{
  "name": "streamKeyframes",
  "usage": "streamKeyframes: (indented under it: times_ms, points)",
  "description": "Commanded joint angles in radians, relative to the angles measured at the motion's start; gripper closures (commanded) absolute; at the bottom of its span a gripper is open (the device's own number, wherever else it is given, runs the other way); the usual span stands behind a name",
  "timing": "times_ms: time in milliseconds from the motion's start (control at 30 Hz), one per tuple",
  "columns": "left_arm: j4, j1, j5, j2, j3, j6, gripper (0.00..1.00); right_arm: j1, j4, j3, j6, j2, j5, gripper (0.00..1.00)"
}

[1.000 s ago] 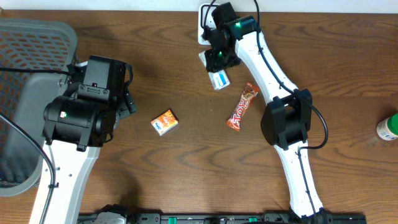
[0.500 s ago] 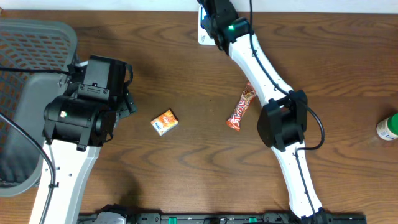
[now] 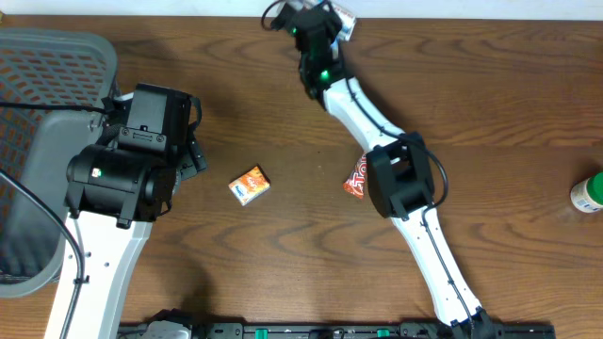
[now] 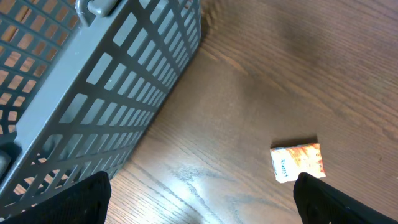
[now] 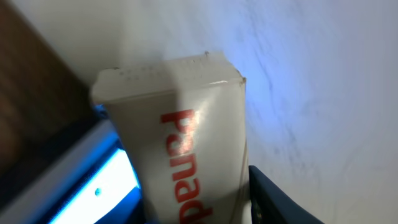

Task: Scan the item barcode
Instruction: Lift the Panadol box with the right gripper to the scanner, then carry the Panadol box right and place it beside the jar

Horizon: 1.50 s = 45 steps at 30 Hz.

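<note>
White box (image 5: pixel 180 143) with red lettering fills the centre of the right wrist view, tilted, against a pale wall; a blue-lit surface (image 5: pixel 102 183) sits at its lower left, identity unclear. In the overhead view the box shows at the top edge, centre, at the tip of the right gripper (image 3: pixel 325 19). Jaws are partly closed and appear to clamp the box; the contact itself lies out of frame.

Left gripper (image 4: pixel 200 180): jaws spread wide, nothing between them, above bare table beside the grey basket (image 4: pixel 106 93).

Orange packet (image 3: pixel 250 185) lies left of centre. Candy bar (image 3: pixel 355 181) is partly under the right arm. Green bottle (image 3: pixel 588 193) stands at the right edge.
</note>
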Motion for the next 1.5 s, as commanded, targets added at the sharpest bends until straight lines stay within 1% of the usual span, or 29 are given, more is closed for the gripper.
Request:
streamKeyframes:
  times_ms: [0,100,300,467,533,633,733,767,933,1000,1033,1200,1233,1300,1367,1400,1467]
  points:
    - [0.000,0.005,-0.013,0.003,0.000,0.010,0.06,0.034,-0.002,0.005,-0.088,-0.006,-0.002,0.60]
    - [0.000,0.005,-0.013,0.003,0.000,0.010,0.06,0.037,-0.001,0.005,-0.126,-0.006,-0.016,0.59]
    - [0.000,0.005,-0.013,0.003,0.000,0.009,0.06,0.037,-0.002,0.005,-0.131,-0.006,-0.058,0.58]
    - [0.000,0.005,-0.013,0.003,0.000,0.009,0.06,0.034,0.002,0.005,-0.162,-0.013,-0.051,0.58]
    - [0.000,0.005,-0.013,0.003,0.000,0.010,0.06,0.034,-0.022,0.005,-0.161,-0.034,-0.038,0.59]
    - [0.000,0.005,-0.013,0.003,0.000,0.010,0.06,0.034,-0.087,0.005,-0.115,-0.099,-0.014,0.60]
    - [0.000,0.005,-0.013,0.003,0.000,0.010,0.06,0.027,-0.249,0.005,0.011,-0.210,-0.013,0.62]
    - [0.000,0.005,-0.013,0.003,0.000,0.010,0.06,0.024,-0.319,0.005,0.097,-0.266,-0.019,0.63]
    - [0.000,0.005,-0.013,0.003,0.000,0.010,0.06,0.011,-0.483,0.005,0.387,-0.419,0.010,0.64]
    - [0.000,0.005,-0.013,0.003,0.000,0.010,0.06,0.006,-0.553,0.005,0.502,-0.445,0.045,0.64]
    - [0.000,0.005,-0.013,0.003,0.000,0.010,0.06,0.002,-0.615,0.005,0.560,-0.457,0.064,0.64]
    - [0.000,0.005,-0.013,0.003,0.000,0.009,0.06,-0.034,-0.951,0.005,0.779,-0.465,0.142,0.63]
    - [0.000,0.005,-0.013,0.003,0.000,0.009,0.06,-0.052,-1.050,0.005,0.845,-0.465,0.142,0.64]
    - [0.000,0.005,-0.013,0.003,0.000,0.010,0.06,-0.095,-1.191,0.005,0.955,-0.465,0.122,0.65]
    - [0.000,0.005,-0.013,0.003,0.000,0.009,0.06,-0.130,-1.257,0.005,1.006,-0.465,0.077,0.65]
    - [0.000,0.005,-0.013,0.003,0.000,0.009,0.06,-0.172,-1.320,0.005,1.036,-0.465,0.028,0.66]
    - [0.000,0.005,-0.013,0.003,0.000,0.010,0.06,-0.227,-1.380,0.004,1.071,-0.464,-0.018,0.66]
